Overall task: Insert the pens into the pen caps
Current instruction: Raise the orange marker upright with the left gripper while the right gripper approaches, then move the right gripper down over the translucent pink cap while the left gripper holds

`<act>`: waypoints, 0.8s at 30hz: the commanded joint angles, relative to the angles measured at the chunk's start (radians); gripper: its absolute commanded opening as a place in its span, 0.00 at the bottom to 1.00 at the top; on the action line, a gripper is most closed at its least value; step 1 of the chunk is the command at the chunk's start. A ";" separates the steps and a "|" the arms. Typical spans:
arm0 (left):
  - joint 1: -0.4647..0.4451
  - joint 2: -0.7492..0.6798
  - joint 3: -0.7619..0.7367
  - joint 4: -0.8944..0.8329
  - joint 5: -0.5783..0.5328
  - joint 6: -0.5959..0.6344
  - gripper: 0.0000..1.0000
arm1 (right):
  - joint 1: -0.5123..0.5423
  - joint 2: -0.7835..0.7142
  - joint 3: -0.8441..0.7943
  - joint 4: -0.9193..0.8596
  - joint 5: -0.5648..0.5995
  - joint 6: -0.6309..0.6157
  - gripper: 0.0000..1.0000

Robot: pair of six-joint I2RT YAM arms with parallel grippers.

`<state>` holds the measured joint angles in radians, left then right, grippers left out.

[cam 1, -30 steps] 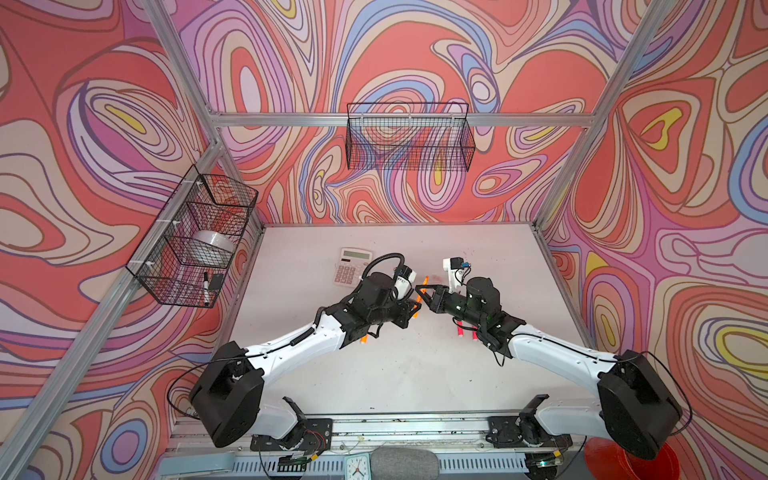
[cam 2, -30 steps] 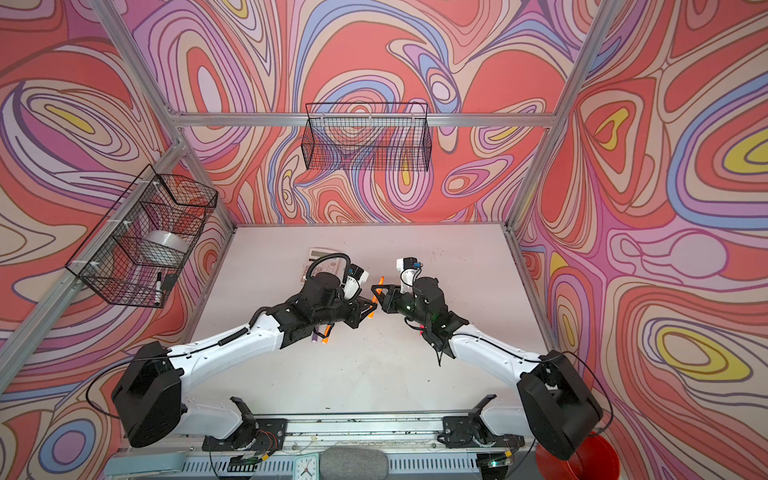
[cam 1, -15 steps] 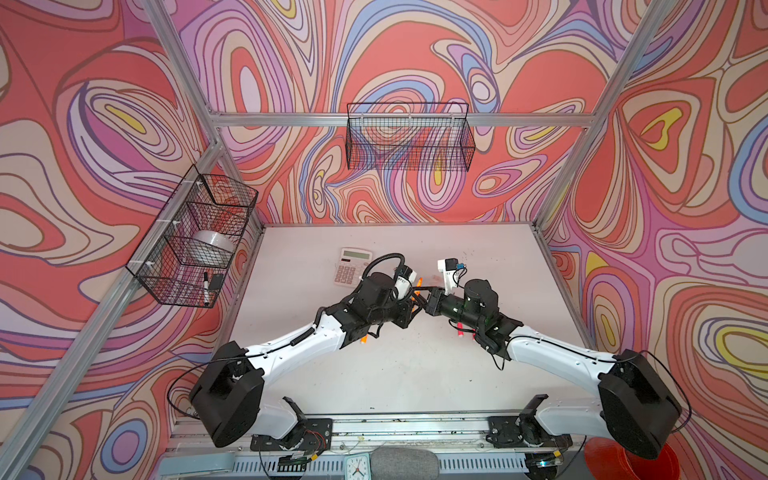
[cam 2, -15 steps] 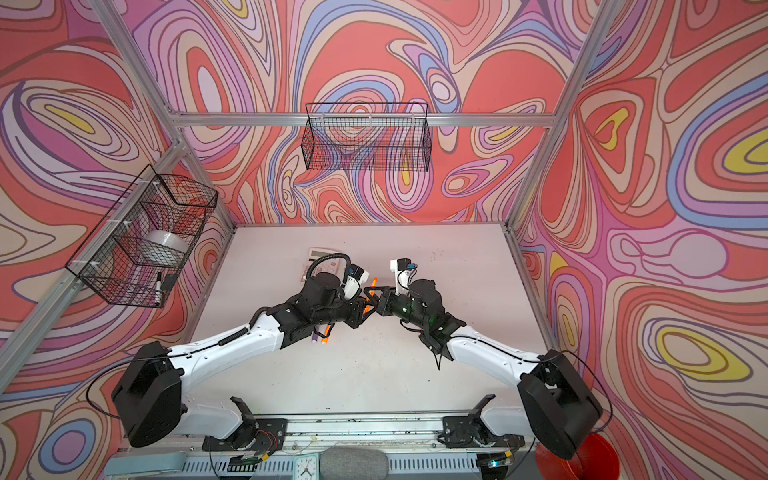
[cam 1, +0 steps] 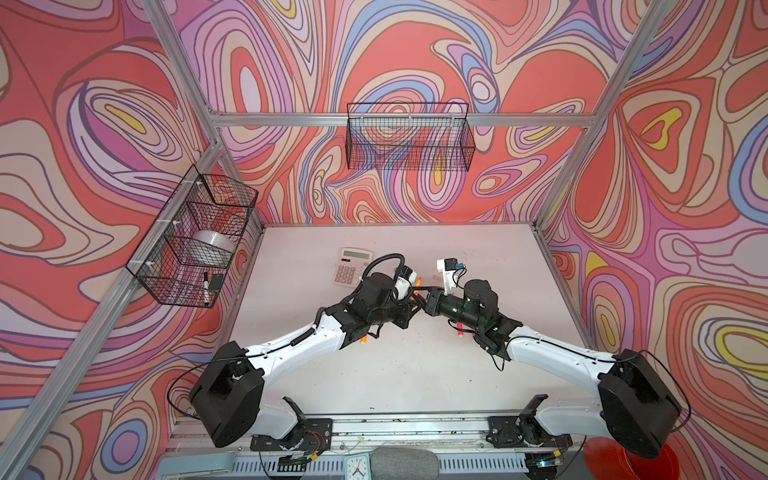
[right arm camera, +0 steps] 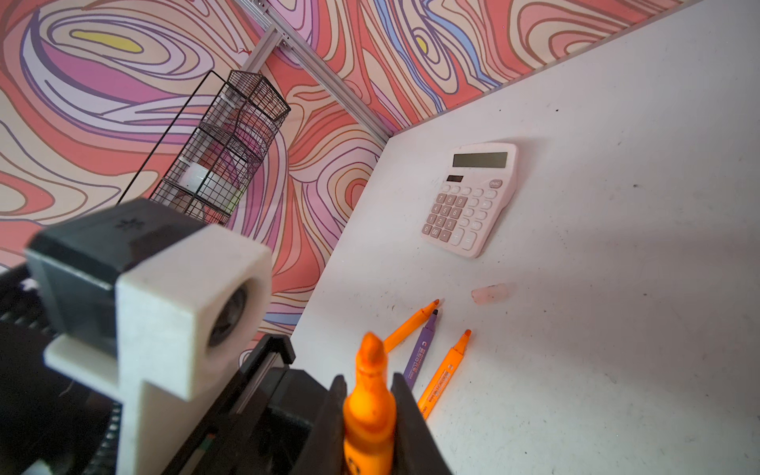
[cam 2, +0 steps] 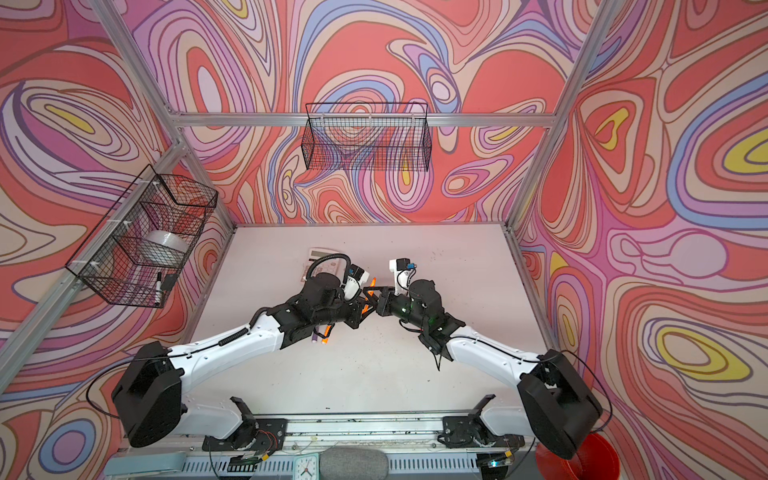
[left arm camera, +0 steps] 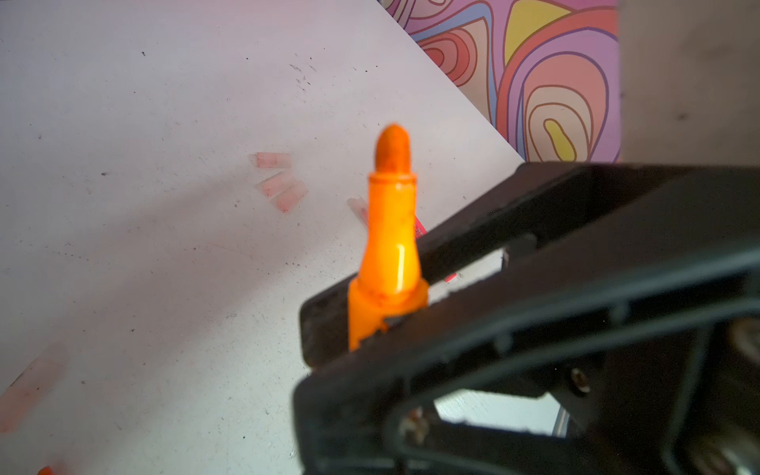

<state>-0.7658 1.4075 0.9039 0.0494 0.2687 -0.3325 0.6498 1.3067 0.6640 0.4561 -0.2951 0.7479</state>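
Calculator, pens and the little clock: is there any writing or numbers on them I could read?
"7 8 9", "4 5 6", "1 2 3", "0 00": on the keys of the calculator.
Its other keys: blurred, unreadable.
Print on the purple pen: too small to read.
Print on the orange pen: too blurred to read.
Numerals on the clock: too small.

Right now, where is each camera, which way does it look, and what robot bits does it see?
Both top views: high overhead, looking down at the table; left arm and right arm show whole.
Left wrist: on the left arm, looking past the left gripper and its clamped orange pen to pen caps.
Right wrist: on the right arm, facing the calculator and wire basket; black fingers and a camera housing show.
Shared: both wrist views show that pen.
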 commanded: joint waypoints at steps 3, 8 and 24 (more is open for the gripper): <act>0.000 -0.081 -0.087 0.114 -0.039 0.029 0.00 | 0.008 -0.032 0.019 -0.049 0.044 -0.044 0.52; 0.000 -0.257 -0.302 0.333 -0.304 0.094 0.00 | 0.008 -0.080 0.017 -0.113 0.120 -0.083 0.58; 0.000 -0.408 -0.744 1.012 -0.715 0.331 0.00 | 0.043 0.361 0.356 -0.490 0.252 -0.167 0.52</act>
<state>-0.7658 0.9821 0.1368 0.9180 -0.3859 -0.0532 0.6636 1.5795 0.9337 0.1219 -0.0807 0.6312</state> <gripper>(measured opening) 0.177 0.514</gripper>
